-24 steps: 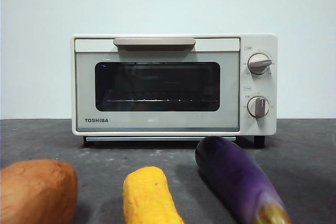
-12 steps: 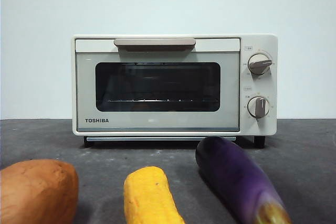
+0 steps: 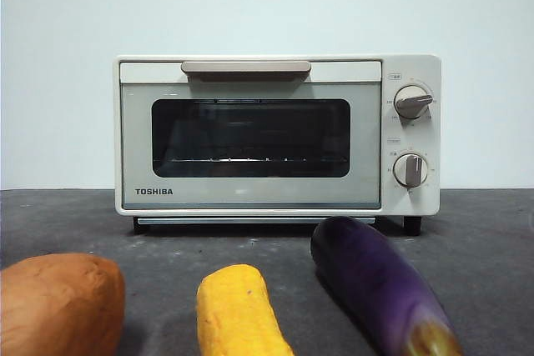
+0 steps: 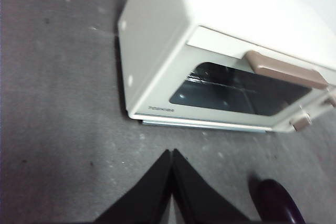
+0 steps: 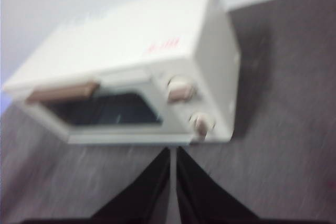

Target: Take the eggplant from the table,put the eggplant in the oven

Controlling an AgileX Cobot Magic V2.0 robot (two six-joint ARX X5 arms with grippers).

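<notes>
Nothing on the desk moved since the earlier frames. We see the eggplant (image 3: 380, 289) on the desk (image 3: 484, 239) before the shut oven (image 3: 275, 135), long axis running 11-to-5. Left pincer (image 4: 171, 153), pressed together, is nearer: eggplant at its 4 o'clock. Right pincer (image 5: 173, 150), likewise pressed together.

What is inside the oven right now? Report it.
Through the dark glass of the shut oven only a wire rack shows, with nothing visible on it. The corners beyond the window are hidden. The eggplant lies on the table.
</notes>
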